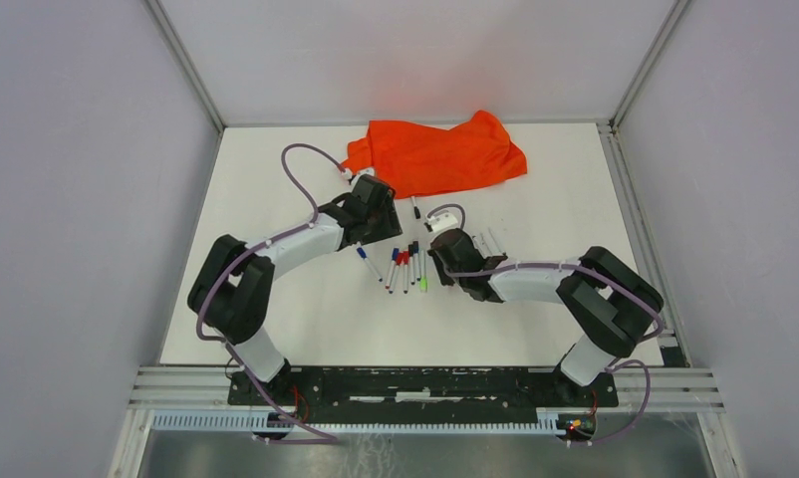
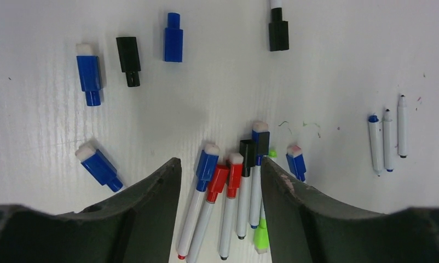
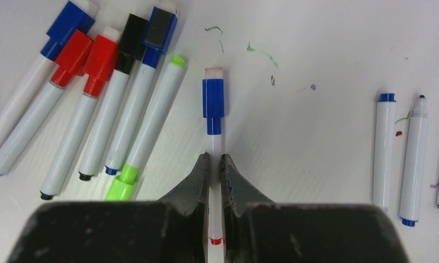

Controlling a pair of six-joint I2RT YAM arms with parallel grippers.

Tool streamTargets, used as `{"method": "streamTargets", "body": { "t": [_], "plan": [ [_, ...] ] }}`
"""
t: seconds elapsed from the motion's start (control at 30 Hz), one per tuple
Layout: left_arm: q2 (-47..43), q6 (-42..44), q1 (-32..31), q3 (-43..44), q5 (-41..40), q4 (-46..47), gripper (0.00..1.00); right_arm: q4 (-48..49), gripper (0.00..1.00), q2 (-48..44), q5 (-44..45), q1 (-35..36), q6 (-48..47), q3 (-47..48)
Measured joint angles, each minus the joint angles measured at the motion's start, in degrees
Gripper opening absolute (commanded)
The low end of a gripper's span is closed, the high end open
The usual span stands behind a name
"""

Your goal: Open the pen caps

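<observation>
My right gripper [image 3: 214,159] is shut on the white barrel of a pen [image 3: 214,143] that lies on the table. Its blue cap [image 3: 213,104] is on and points away from the jaws. To its left lies a bunch of capped pens [image 3: 99,104] with blue, red, black and green caps. My left gripper [image 2: 220,161] hangs open above that bunch [image 2: 234,186], touching nothing. Loose pen caps lie beyond it: blue [image 2: 89,74], black [image 2: 129,53] and blue [image 2: 99,167]. In the top view both grippers [image 1: 376,221] [image 1: 445,249] flank the pens [image 1: 405,267].
Three uncapped white barrels [image 2: 388,139] lie to the right, also seen in the right wrist view [image 3: 386,148]. A black-capped pen [image 2: 278,30] lies farther back. The orange cloth [image 1: 440,154] is bunched at the table's far edge. Ink marks [image 3: 261,52] dot the white table.
</observation>
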Motion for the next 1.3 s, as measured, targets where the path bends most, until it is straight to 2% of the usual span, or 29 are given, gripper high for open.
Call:
{"method": "streamTargets", "body": {
  "t": [0.13, 0.37, 0.57, 0.9, 1.17, 1.3],
  "plan": [
    [-1.0, -1.5, 0.0, -1.0, 3.6, 2.3, 0.68, -0.3, 0.0, -2.7, 0.0, 0.0, -0.8, -2.6],
    [-1.6, -5.9, 0.0, -4.4, 11.9, 8.7, 0.69, -1.2, 0.0, -11.5, -2.7, 0.0, -1.7, -9.0],
    [-1.6, -10.4, -1.1, -7.4, 17.0, 14.4, 0.69, 1.1, 0.0, -15.8, -7.1, 0.0, -1.4, -9.7],
    [-1.6, -14.0, -6.4, -7.5, 18.2, 19.2, 0.68, 5.2, 0.0, -17.3, -12.3, 0.0, 0.9, -9.7],
    [-1.6, -15.6, -7.0, -8.8, 17.4, 21.4, 0.67, 6.7, 0.0, -18.6, -13.1, -0.1, 2.3, -9.8],
    [-1.6, -16.2, -7.2, -10.2, 17.2, 21.9, 0.61, 7.5, 0.0, -18.9, -13.2, -0.1, 2.7, -9.8]
  ]
}}
